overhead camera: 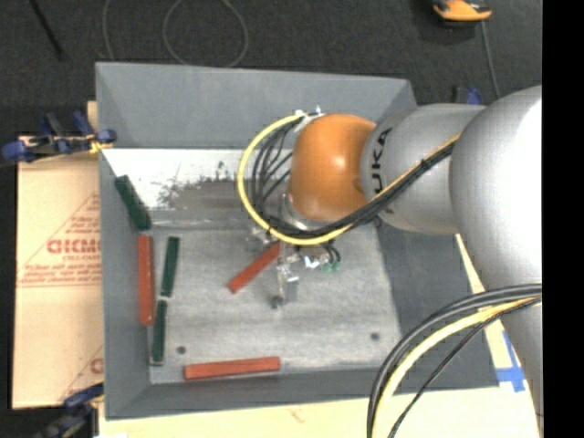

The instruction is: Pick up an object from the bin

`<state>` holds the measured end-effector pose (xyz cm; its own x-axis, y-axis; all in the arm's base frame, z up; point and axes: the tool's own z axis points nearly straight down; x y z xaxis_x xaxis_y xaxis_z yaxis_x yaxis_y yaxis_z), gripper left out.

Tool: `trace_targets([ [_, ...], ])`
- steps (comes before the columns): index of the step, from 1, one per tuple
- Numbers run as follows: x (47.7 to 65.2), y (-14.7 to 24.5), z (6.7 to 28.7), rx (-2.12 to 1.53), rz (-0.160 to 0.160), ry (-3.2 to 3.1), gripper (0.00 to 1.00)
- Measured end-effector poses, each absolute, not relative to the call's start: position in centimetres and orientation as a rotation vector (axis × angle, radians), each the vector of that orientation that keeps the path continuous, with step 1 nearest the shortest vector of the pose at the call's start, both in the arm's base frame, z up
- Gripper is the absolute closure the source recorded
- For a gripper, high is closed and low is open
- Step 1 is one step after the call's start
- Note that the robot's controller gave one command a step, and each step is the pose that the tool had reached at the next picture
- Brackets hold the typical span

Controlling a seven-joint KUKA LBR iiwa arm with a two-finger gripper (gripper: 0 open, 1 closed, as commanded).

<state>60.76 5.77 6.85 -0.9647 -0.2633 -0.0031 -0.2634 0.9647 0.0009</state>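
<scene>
While the gripper [286,279] is being held low over the middle of the bin [255,99], a red-orange stick [253,272] is lying just beside it, toward the view's left, with its upper right end reaching in under the wrist. The stick's long axis is running diagonally, from lower left up toward the gripper. Whether the gripper is parted or clenched cannot be told, since it is being hidden by the orange cover [324,167]. A closing across that diagonal is being judged necessary. A red stick [232,368] at the front wall is lying well apart.
</scene>
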Motion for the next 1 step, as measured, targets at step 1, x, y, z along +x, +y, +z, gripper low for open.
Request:
trace_targets([
  [1, 60.91, 5.73, 6.95, -0.406, 0.003, 3.109, 0.0],
])
